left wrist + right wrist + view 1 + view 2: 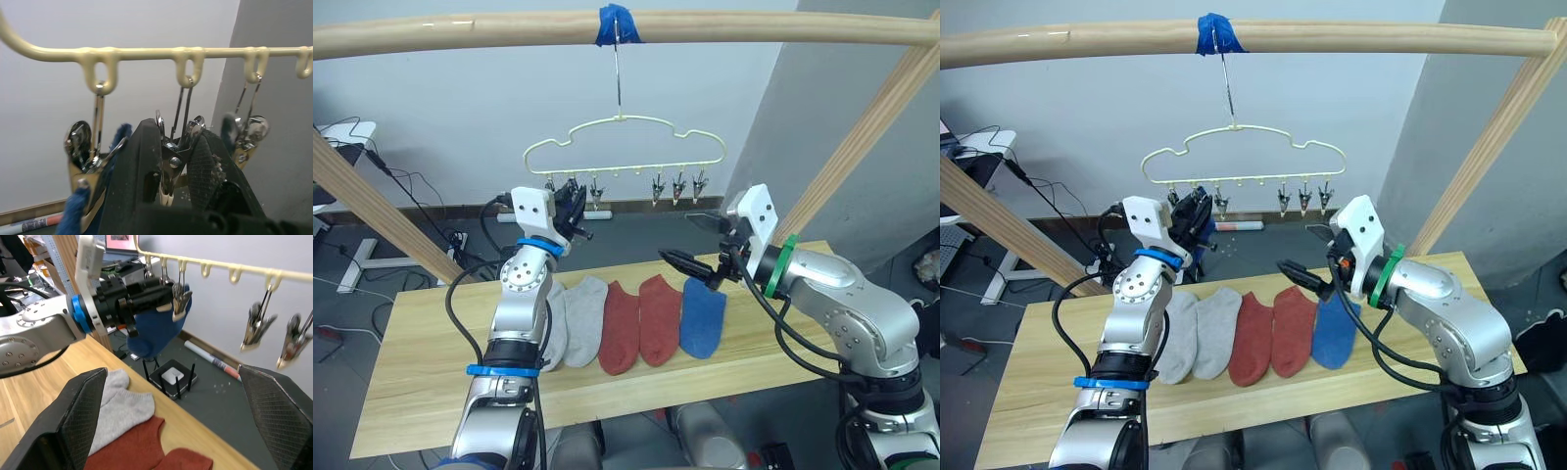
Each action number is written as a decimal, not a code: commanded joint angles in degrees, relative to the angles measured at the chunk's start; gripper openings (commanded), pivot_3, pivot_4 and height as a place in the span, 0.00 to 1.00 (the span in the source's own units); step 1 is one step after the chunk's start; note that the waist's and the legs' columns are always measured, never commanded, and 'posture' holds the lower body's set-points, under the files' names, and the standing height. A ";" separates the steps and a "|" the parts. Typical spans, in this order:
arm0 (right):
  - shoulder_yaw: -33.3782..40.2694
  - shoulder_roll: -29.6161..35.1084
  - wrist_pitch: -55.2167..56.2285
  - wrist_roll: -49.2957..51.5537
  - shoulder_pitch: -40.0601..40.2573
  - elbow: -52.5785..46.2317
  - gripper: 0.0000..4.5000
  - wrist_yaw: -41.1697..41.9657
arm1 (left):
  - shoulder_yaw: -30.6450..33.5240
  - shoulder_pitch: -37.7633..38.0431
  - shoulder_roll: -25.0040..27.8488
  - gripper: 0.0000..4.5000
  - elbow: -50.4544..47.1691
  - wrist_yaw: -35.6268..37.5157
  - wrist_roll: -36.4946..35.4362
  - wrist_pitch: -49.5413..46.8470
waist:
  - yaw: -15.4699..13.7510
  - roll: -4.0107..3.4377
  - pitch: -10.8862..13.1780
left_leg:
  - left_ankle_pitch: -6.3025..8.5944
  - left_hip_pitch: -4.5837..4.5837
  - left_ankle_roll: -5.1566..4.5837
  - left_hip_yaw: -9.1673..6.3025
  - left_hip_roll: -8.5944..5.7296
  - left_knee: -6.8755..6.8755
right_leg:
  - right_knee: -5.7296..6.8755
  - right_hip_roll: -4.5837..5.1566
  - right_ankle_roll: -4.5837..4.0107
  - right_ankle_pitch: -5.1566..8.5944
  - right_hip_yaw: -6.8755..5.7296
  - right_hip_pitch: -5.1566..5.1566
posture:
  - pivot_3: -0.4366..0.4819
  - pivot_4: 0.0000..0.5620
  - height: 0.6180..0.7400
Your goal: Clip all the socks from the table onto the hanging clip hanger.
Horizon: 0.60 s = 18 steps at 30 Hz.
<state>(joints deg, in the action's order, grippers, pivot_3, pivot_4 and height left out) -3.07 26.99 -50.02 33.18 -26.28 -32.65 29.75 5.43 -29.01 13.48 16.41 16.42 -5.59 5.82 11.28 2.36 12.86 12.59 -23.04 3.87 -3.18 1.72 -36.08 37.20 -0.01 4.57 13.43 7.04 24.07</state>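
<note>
My left jaws [171,161] pinch a metal clip [172,147] on the yellow hanger [625,147], where one blue sock [157,330] hangs. My right jaws [697,245] gape empty above five socks [636,318] lying on the wooden surface [421,382].

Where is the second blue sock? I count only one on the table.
In the right wrist view the blue sock hangs from a clip at the robot's left end of the clip hanger, beside the left tool.
</note>
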 commanded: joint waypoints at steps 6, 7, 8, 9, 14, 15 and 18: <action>0.79 -0.33 -0.52 1.59 -1.54 -2.82 1.00 -0.40 | 0.29 -1.64 -0.12 0.43 -0.01 -0.14 -0.28 2.24 | 0.00 0.00 0.00 | 0.00 0.00 0.00 0.01 0.00 0.00 | -0.01 0.01 0.00 0.00 0.01 0.00 | 0.22 0.33 1.00; 0.80 -0.34 -0.55 1.58 -1.52 -2.80 1.00 -0.42 | 0.32 -1.68 -0.12 0.48 0.09 -0.25 -0.24 2.33 | 0.01 0.00 0.00 | 0.00 0.00 0.00 0.01 0.00 0.00 | 0.00 0.00 0.00 0.00 0.00 0.00 | 0.22 0.33 1.00; 0.79 -0.30 -0.55 1.55 -1.44 -2.81 1.00 -0.41 | 0.38 -1.70 -0.15 0.56 0.13 -0.37 -0.27 2.33 | 0.01 0.00 0.00 | 0.00 0.00 0.00 0.01 0.00 0.00 | 0.00 0.00 0.00 0.00 0.00 0.00 | 0.22 0.33 1.00; 0.77 -0.25 -0.53 1.57 -1.38 -2.82 1.00 -0.43 | 0.42 -1.71 -0.19 0.61 0.17 -0.44 -0.31 2.33 | 0.01 0.00 0.00 | 0.00 0.00 0.00 0.01 0.00 0.00 | 0.00 0.00 0.00 0.00 0.01 0.00 | 0.22 0.33 1.00; 0.81 -0.12 -0.56 1.66 -1.32 -2.83 1.00 -0.62 | 0.40 -1.93 -0.28 0.74 0.36 -0.23 -0.57 2.34 | 0.01 0.00 0.00 | 0.00 -0.01 0.00 0.01 0.00 0.00 | -0.01 0.00 0.00 0.00 0.01 0.00 | 0.22 0.33 1.00; 0.83 -0.16 -0.56 1.64 -1.41 -2.78 1.00 -0.70 | 0.42 -1.95 -0.28 0.74 0.34 -0.22 -0.59 2.33 | 0.01 0.00 0.00 | 0.00 -0.01 0.00 0.01 0.00 0.00 | -0.01 0.00 0.00 0.00 0.00 0.00 | 0.22 0.33 1.00; 0.88 -0.14 -0.64 1.71 -1.43 -2.81 1.00 -0.86 | 0.41 -1.97 -0.24 0.74 0.35 -0.21 -0.53 2.40 | 0.01 0.00 0.00 | 0.00 -0.01 0.00 0.01 0.00 0.00 | 0.00 0.00 0.00 0.00 0.01 0.00 | 0.22 0.33 1.00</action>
<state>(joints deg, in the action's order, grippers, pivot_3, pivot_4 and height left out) -3.10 26.68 -50.92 34.09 -26.64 -33.00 29.21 5.41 -29.75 13.29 17.75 16.39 -5.59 6.75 11.29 2.36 12.86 12.59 -23.04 3.87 -3.17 1.72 -36.08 37.20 0.00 4.57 13.43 7.04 24.08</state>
